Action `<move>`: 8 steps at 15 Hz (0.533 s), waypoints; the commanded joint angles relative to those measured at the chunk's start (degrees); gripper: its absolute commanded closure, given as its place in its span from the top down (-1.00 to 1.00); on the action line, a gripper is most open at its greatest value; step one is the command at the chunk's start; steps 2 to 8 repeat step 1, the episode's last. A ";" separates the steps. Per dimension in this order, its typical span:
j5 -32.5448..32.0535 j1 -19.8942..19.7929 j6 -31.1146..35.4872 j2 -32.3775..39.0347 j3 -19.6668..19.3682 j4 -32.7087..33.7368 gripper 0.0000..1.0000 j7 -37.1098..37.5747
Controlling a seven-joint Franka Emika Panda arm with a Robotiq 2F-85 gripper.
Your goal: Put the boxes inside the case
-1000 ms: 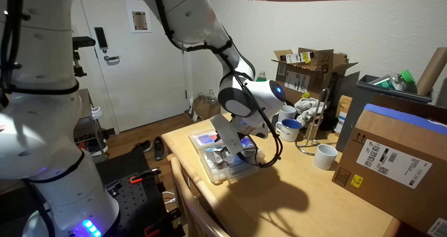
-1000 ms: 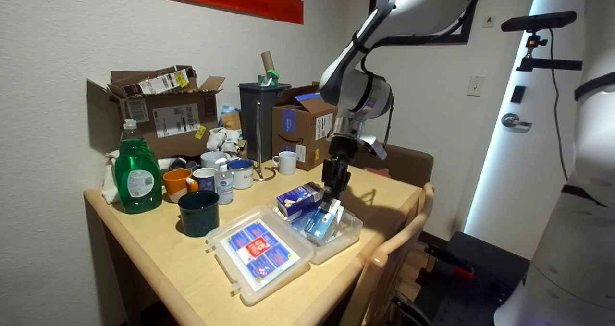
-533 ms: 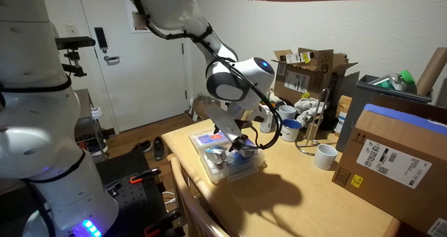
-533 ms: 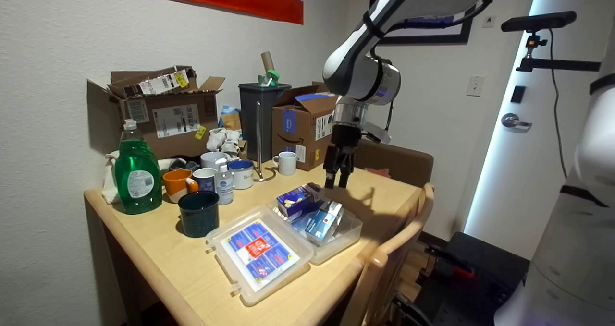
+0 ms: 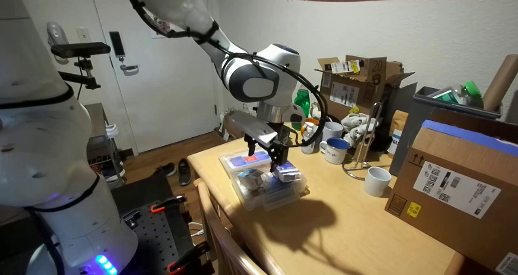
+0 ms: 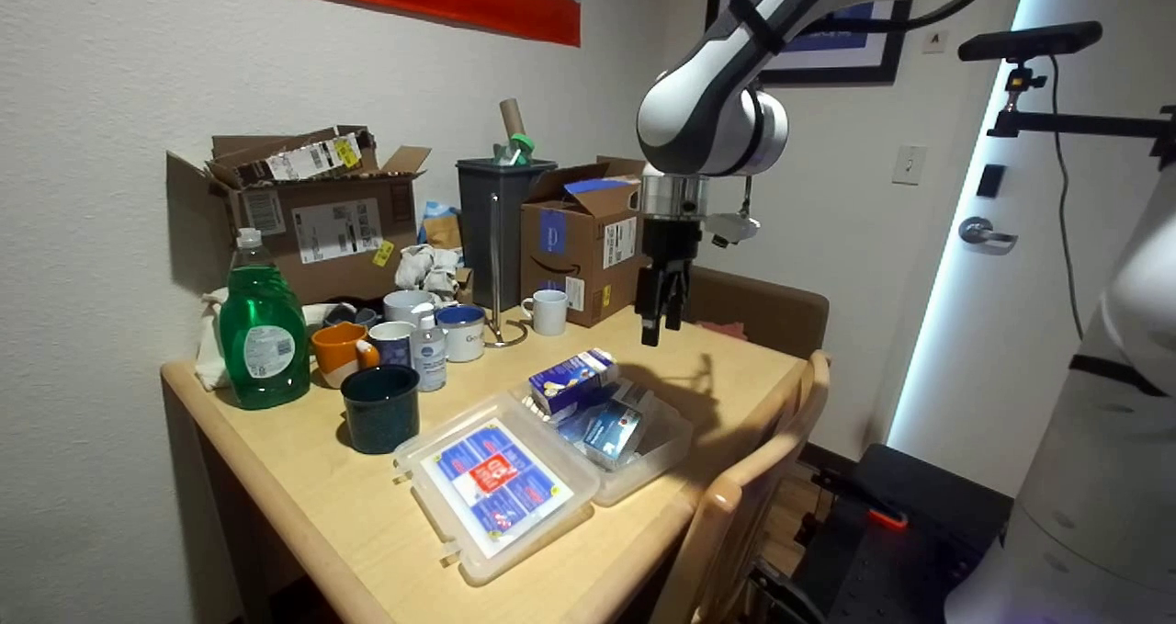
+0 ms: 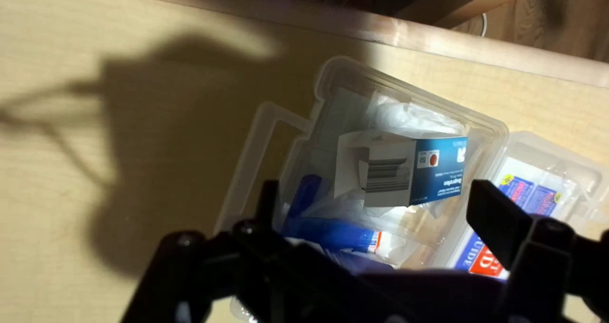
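We see the claw above the case, its two fingers wide apart and nothing held between them; that gap probably serves to keep it from snagging a box. Below it, the blue-and-white medicine box lies tilted inside the tray, seemingly propped by the crumpled white wrapping and whatever is underneath, so it does not sit flat. The purple box is at the tray's far end in an exterior view, also tilted, near a blue packet; we cannot tell whether it leans on the rim. The lid lies folded back onto the table, which leaves the tray free to receive things from above. The dark mug and soap bottle stand apart beyond it, out of the way. As both boxes appear to lie in the tray, we judge the placing done or nearly so. Should the lid be closed next, these raised boxes could hold it up.
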 commanded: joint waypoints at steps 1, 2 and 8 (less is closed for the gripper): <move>-0.10 1.22 -0.12 -0.01 -1.26 0.06 1.00 0.06; -0.10 1.22 -0.12 -0.01 -1.26 0.06 1.00 0.06; -0.10 1.22 -0.12 -0.01 -1.26 0.06 1.00 0.06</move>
